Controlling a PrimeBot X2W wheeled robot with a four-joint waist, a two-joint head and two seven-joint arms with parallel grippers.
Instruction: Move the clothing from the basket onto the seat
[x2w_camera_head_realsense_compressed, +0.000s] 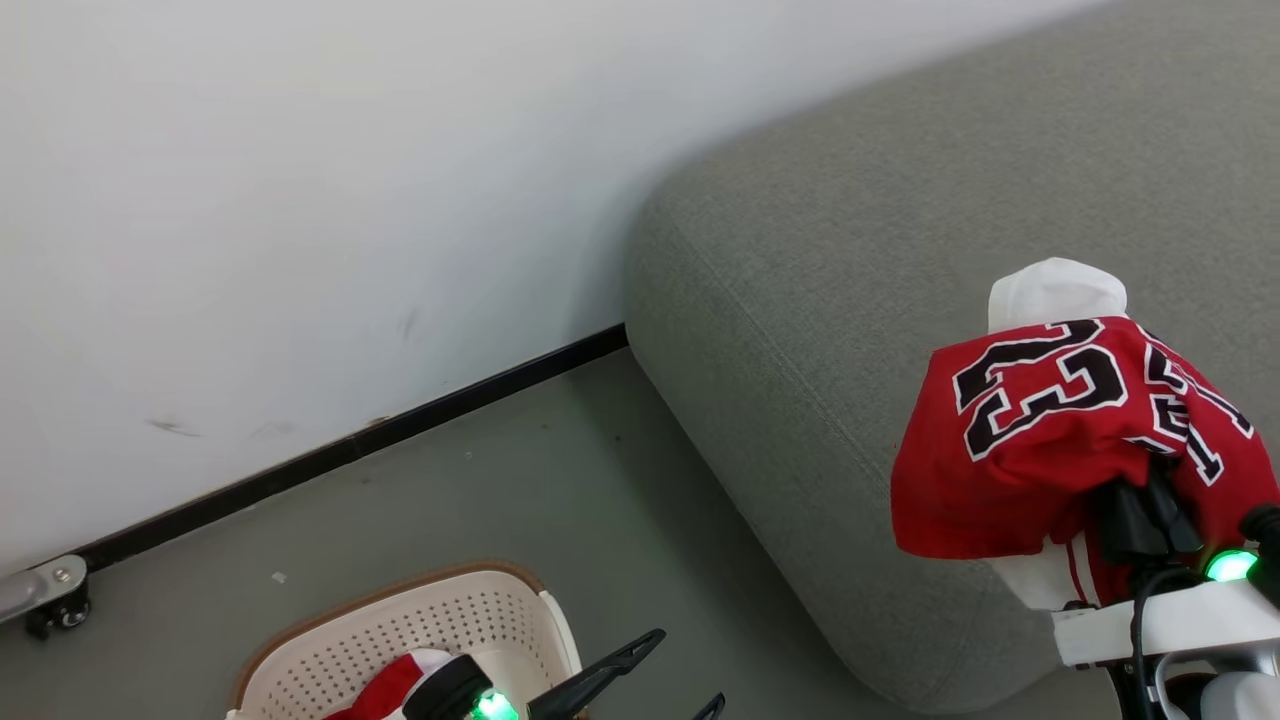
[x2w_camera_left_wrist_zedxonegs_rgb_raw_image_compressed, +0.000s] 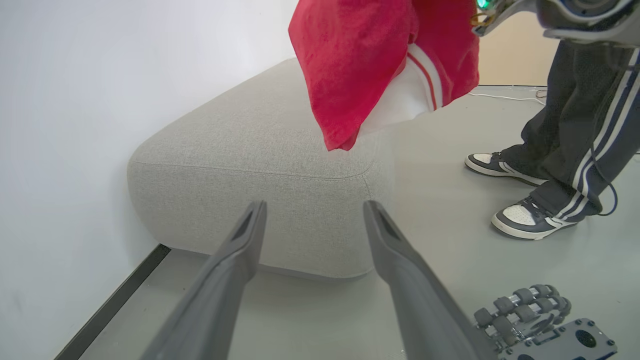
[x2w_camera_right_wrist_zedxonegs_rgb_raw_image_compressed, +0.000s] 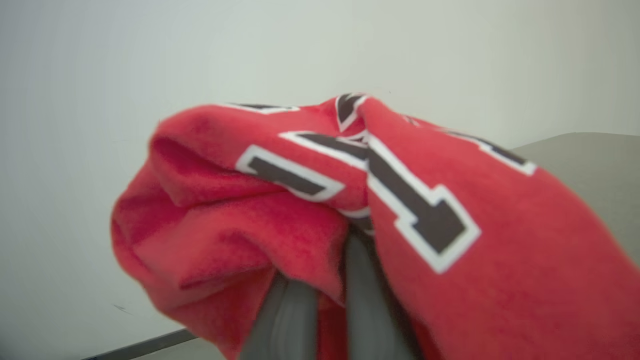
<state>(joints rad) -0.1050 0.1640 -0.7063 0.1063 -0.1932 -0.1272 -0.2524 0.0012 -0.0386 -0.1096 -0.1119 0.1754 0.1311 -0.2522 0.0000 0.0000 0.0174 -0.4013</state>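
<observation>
A red jersey (x2w_camera_head_realsense_compressed: 1060, 440) with a black, white-outlined 23 hangs bunched over the grey seat (x2w_camera_head_realsense_compressed: 830, 300), near its front edge. My right gripper (x2w_camera_head_realsense_compressed: 1140, 500) is shut on the jersey from below, its fingers (x2w_camera_right_wrist_zedxonegs_rgb_raw_image_compressed: 362, 295) buried in the cloth. In the left wrist view the jersey (x2w_camera_left_wrist_zedxonegs_rgb_raw_image_compressed: 370, 65) hangs just above the seat (x2w_camera_left_wrist_zedxonegs_rgb_raw_image_compressed: 250, 150). The cream basket (x2w_camera_head_realsense_compressed: 400, 630) stands on the floor at lower left with another red and white garment (x2w_camera_head_realsense_compressed: 385, 690) inside. My left gripper (x2w_camera_head_realsense_compressed: 688, 665) is open beside the basket, nothing between its fingers (x2w_camera_left_wrist_zedxonegs_rgb_raw_image_compressed: 250, 235).
A white wall with a black baseboard (x2w_camera_head_realsense_compressed: 350, 445) runs behind the basket and the seat. A person's legs and shoes (x2w_camera_left_wrist_zedxonegs_rgb_raw_image_compressed: 545, 165) stand on the floor to the right of the seat in the left wrist view. A metal caster (x2w_camera_head_realsense_compressed: 50, 600) sits at the wall. My wheeled base (x2w_camera_left_wrist_zedxonegs_rgb_raw_image_compressed: 530, 315) shows low.
</observation>
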